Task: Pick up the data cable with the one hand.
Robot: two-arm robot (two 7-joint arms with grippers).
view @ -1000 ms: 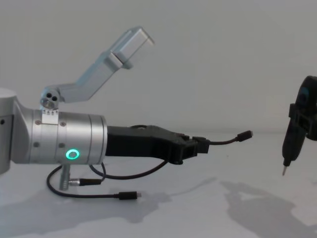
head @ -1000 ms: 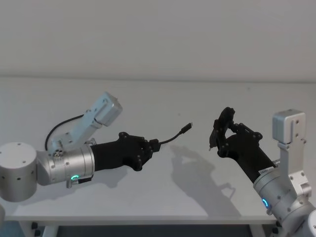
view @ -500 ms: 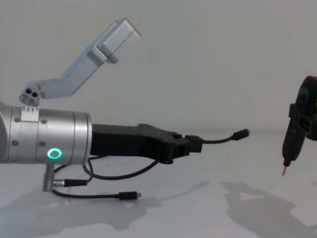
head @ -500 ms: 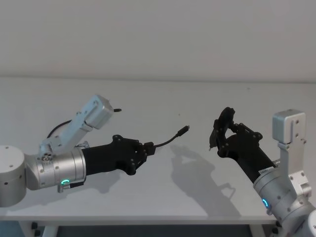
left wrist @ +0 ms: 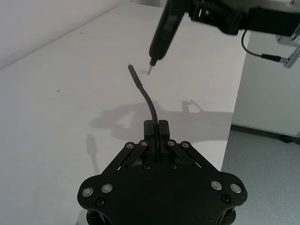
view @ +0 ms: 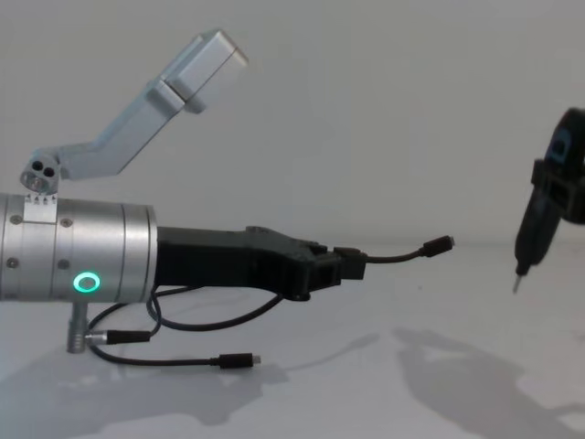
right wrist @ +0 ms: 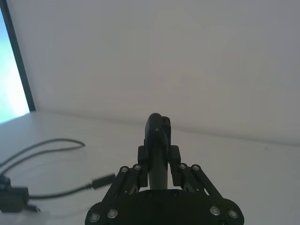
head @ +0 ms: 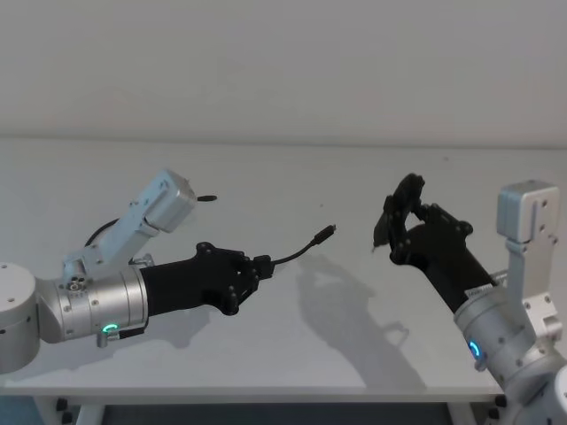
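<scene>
**Cable gripped — lift half done**

Your left gripper (view: 352, 262) is clamped tight on the data cable (view: 399, 257) near one plug, holding it above the table (view: 366, 393). The rest trails on the surface — raising it clear remains. The right gripper (head: 395, 223) holds a black screwdriver-like tool farther right.

Plain white wall (head: 283, 62) behind a white tabletop (head: 266, 177), grey floor (left wrist: 262, 187) beyond its edge, bright dark-framed window (right wrist: 9, 79) alongside.
</scene>
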